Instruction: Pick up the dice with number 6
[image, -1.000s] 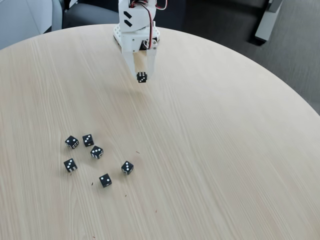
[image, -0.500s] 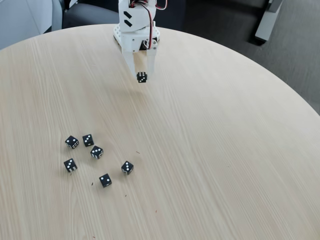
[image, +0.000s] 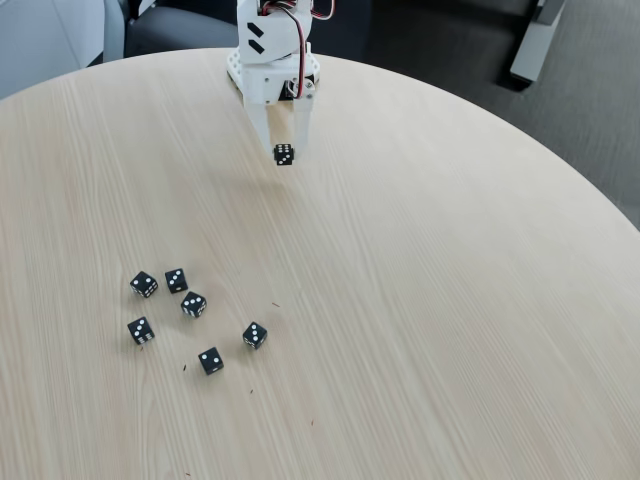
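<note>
In the fixed view we see our white arm reaching down from the far table edge, its gripper (image: 284, 152) closed around the dice with number 6 (image: 284, 154), pinched between the fingertips. Six other black dice (image: 194, 304) lie well below-left of it on the wooden table (image: 450, 300). We read no writing.

My gripper (image: 283, 150) hangs over a round pale wood table (image: 450, 300); behind it dark carpet (image: 590, 100) and a chair (image: 180, 28) suggest an office.

Black white-pipped dice (image: 192, 304), pale wood-grain table (image: 450, 300), white fingers (image: 300, 125)
</note>
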